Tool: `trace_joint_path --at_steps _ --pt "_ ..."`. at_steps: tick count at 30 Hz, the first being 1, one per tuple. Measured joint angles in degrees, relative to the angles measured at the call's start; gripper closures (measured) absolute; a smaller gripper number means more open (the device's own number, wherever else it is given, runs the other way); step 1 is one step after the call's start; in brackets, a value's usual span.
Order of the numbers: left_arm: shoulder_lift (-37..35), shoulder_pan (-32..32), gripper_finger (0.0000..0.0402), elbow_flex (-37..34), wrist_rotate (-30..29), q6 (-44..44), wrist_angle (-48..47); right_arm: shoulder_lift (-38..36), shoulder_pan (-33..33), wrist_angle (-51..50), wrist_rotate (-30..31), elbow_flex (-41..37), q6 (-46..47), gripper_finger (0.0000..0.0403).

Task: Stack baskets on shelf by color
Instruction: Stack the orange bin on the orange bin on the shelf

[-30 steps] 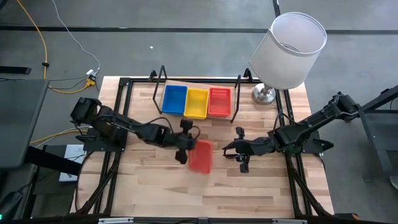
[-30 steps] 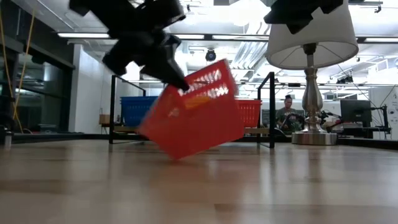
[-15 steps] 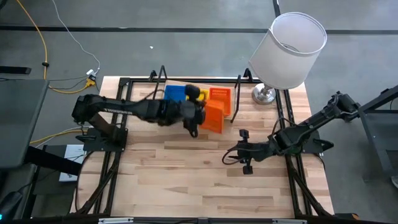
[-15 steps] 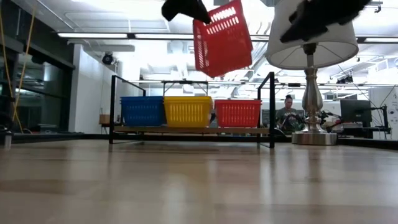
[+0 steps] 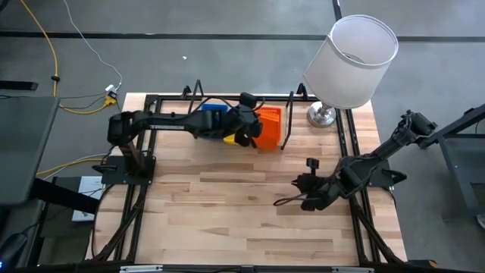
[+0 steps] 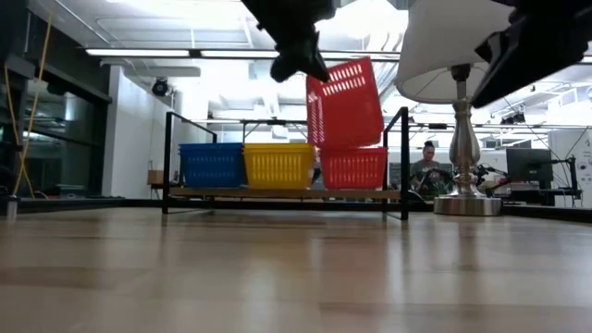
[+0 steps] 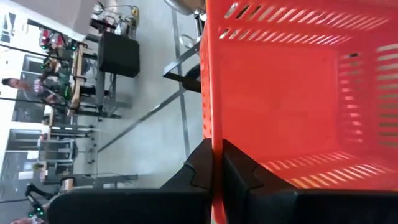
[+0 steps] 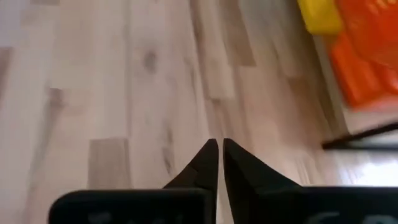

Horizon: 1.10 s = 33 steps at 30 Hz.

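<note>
Now | left tool [image 7: 214, 165] pinched shut on red basket [image 6: 344, 100] rim, tilted above shelved red one [image 6: 354, 168], frame centre | level it, lower squarely | right tool [image 8: 219, 155] shut, empty

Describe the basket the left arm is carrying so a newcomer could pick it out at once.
Find the wire-framed shelf beside the white lamp; blue, yellow and red baskets sit on it in a row. Above the red basket at the lamp end hangs another orange-red basket, pinched by the left gripper. It alone is tilted and airborne.
</note>
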Motion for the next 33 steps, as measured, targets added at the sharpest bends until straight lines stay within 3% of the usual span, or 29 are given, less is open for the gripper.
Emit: trace_joint_path --at_steps 6,12,18,33 --pt "3.0 1.5 0.0401 4.7 2.2 1.3 1.1 0.0 1.5 -3.7 0.9 0.0 4.0 0.0399" --pt "3.5 2.5 0.0401 9.5 4.6 2.5 -5.0 0.0 1.7 -4.0 0.9 0.0 4.1 0.0401" --pt "3.6 3.9 0.0401 10.0 11.1 8.8 -8.3 0.0 1.7 -4.1 0.8 0.0 3.7 0.0402" --pt "5.2 6.2 0.0401 10.1 15.2 13.9 -5.4 0.0 1.7 -3.8 0.9 0.0 4.1 0.0403"
